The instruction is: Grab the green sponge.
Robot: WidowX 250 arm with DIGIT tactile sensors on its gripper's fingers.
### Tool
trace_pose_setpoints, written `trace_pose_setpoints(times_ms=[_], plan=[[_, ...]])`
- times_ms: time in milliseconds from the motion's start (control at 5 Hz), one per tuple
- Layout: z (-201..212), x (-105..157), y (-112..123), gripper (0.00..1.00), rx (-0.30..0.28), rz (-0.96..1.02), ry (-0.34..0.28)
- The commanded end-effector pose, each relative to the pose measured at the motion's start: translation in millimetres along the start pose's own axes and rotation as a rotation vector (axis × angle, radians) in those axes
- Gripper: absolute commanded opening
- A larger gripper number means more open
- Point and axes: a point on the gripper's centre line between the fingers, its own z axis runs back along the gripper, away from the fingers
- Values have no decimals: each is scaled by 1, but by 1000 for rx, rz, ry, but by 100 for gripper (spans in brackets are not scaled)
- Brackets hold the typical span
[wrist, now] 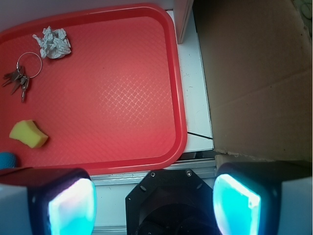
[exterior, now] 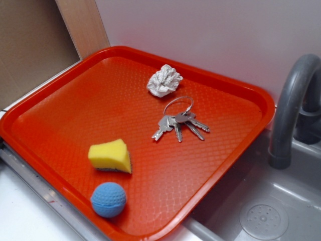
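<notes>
In the exterior view, a red tray (exterior: 65, 95) is seen bridging the counter and the edge of a sink (exterior: 281, 211), beside a grey tap (exterior: 291, 100); four loose items are kept together on it, presumably so that the sponge must be told apart from the others. The sponge (exterior: 110, 156) is found near the tray's front edge, resting on a broad face with its yellow foam uppermost and a thin dark layer showing along the bottom. A blue ball (exterior: 109, 199) is placed just beside it, nearer the rim, apart from it by a narrow gap. A bunch of keys (exterior: 179, 122) lies at mid-tray and a paper wad (exterior: 164, 80) toward the back, both well apart from the sponge. No arm is seen in this view. In the wrist view, the gripper (wrist: 156, 200) is held high, over the counter strip outside the tray rim, with its jaws spread wide and nothing between them; this is judged to be a stance ahead of any approach. The sponge (wrist: 28, 133) appears at the far left of this frame, well off the gripper's line, with the ball (wrist: 7, 159) just showing at the frame edge. A sideways move over the tray is judged necessary, and the ball's closeness is noted as a risk to a clean grasp.
</notes>
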Motion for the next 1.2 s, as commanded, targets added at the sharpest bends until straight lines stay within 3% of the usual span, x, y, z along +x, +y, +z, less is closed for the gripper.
trace_pose_setpoints(times_ms=[0, 400, 800, 1000], plan=[[0, 0, 0, 100, 0, 0, 0], [-15, 19, -52, 100, 12, -228, -47], [-31, 9, -146, 100, -181, -636, -236], [-59, 4, -192, 100, -159, -765, -235]])
